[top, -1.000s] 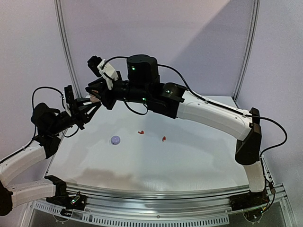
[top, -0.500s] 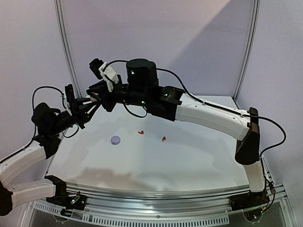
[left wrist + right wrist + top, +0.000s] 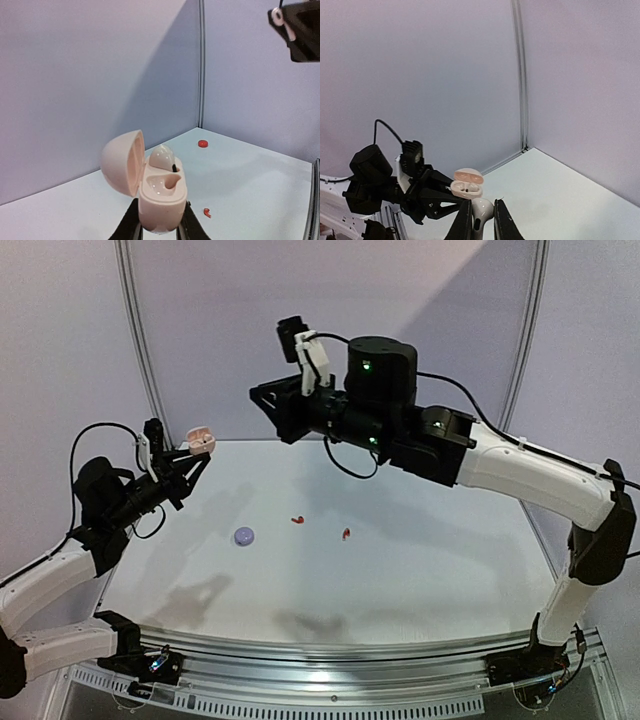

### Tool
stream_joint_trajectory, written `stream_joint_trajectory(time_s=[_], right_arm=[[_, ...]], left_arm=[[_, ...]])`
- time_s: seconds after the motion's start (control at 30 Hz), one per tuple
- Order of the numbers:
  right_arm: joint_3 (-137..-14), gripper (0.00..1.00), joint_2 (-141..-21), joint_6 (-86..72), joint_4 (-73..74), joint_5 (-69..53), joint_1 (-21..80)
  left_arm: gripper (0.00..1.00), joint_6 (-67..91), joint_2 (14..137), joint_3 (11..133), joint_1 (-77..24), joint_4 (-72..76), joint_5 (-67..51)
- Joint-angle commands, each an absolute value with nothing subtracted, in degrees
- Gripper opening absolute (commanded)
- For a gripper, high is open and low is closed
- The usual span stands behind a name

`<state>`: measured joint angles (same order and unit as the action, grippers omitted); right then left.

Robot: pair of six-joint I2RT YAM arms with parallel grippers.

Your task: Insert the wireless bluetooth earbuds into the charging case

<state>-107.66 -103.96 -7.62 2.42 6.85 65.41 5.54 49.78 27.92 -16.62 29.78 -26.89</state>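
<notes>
My left gripper (image 3: 190, 455) is shut on the base of a pale pink charging case (image 3: 200, 439) and holds it high above the table with its lid open. In the left wrist view the case (image 3: 161, 192) has one white earbud (image 3: 162, 156) seated in its far slot, and the near slot is empty. My right gripper (image 3: 260, 398) is apart from the case, up and to its right. In the right wrist view it (image 3: 480, 216) is shut on a white earbud (image 3: 482, 209) by its stem. Two red earbuds (image 3: 297, 520) (image 3: 345, 533) lie on the table.
A small lilac round piece (image 3: 245, 535) lies on the white table (image 3: 420, 570) left of the red earbuds. One of the red earbuds also shows in the left wrist view (image 3: 206, 212) (image 3: 202, 144). Grey walls with a metal corner post (image 3: 201, 65) close the back.
My right gripper has drawn back from the open case, moving right and up. My left gripper still holds the case in about the same place.
</notes>
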Motion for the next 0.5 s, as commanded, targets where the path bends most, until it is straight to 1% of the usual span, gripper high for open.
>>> stream_joint_trajectory(time_s=[0.0, 0.1, 0.2, 0.27, 0.37, 0.47], right_arm=[[-99.8, 0.0, -101.0, -21.9, 10.0, 17.3, 61.0], [-96.8, 0.0, -100.7, -29.1, 15.9, 19.9, 58.9], [-93.4, 0.0, -100.1, -31.3, 11.1, 18.6, 58.5], [-93.3, 0.0, -100.1, -30.4, 6.6, 16.3, 58.5], [-98.4, 0.0, -101.7, -27.6, 6.0, 13.2, 58.6], [-104.1, 0.0, -104.5, -23.7, 5.7, 10.5, 59.5]], left_arm=[[0.0, 4.6, 49.3, 26.9, -16.7, 29.0, -26.0], [0.0, 4.6, 49.2, 26.8, -16.7, 29.2, -26.6], [0.0, 4.5, 49.2, 26.8, -16.8, 29.3, -28.5], [0.0, 5.0, 49.4, 26.8, -16.8, 29.8, -31.0], [0.0, 6.5, 49.7, 26.8, -17.2, 31.4, -34.7], [0.0, 8.2, 49.5, 26.8, -17.4, 32.4, -34.8]])
